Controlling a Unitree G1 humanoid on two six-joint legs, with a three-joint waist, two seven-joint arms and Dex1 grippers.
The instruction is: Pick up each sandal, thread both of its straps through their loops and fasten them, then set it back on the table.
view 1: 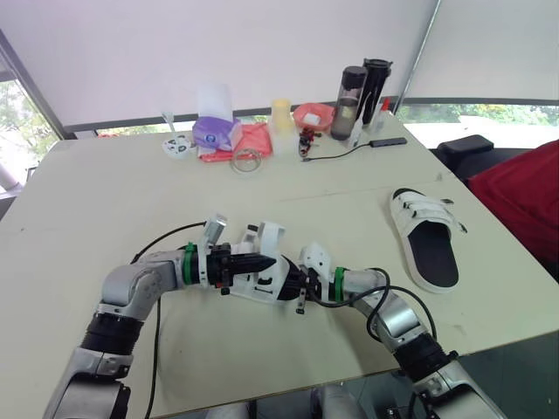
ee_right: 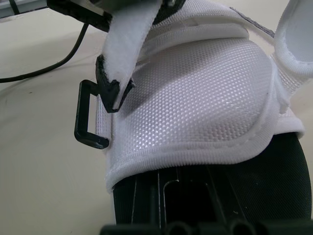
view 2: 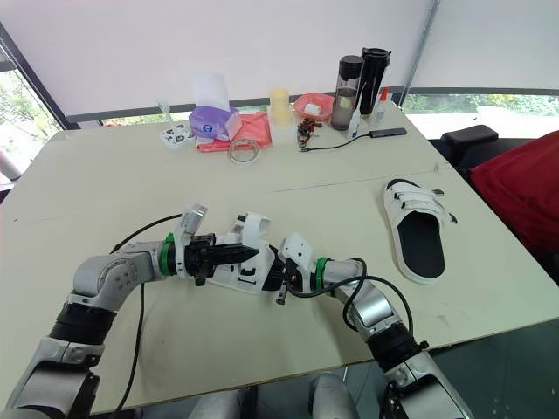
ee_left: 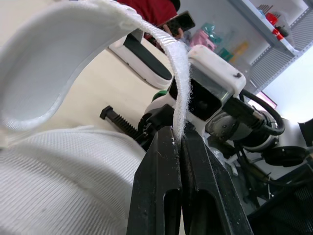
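Note:
A white sandal with a black sole (view 1: 262, 278) lies at the table's front middle, between my two grippers. My left gripper (view 1: 265, 261) is shut on the tip of one white velcro strap (ee_left: 180, 73), which arches up from the mesh upper. My right gripper (view 1: 293, 285) rests against the sandal's sole end from the right, its jaws shut. A black plastic loop (ee_right: 78, 115) sticks out beside the upper, and the strap tip (ee_right: 120, 44) hangs just above it, not through it. A second white sandal (view 1: 425, 236) lies flat at the right with both straps across it.
At the table's far edge stand two dark bottles (view 1: 352, 102), a purple tissue box (view 1: 216, 131), a red cloth (view 1: 253, 140), a clear tape ring (view 1: 248, 161) and a black cable with a hub (view 1: 384, 141). A red fabric mass (view 1: 524, 201) sits beyond the right edge.

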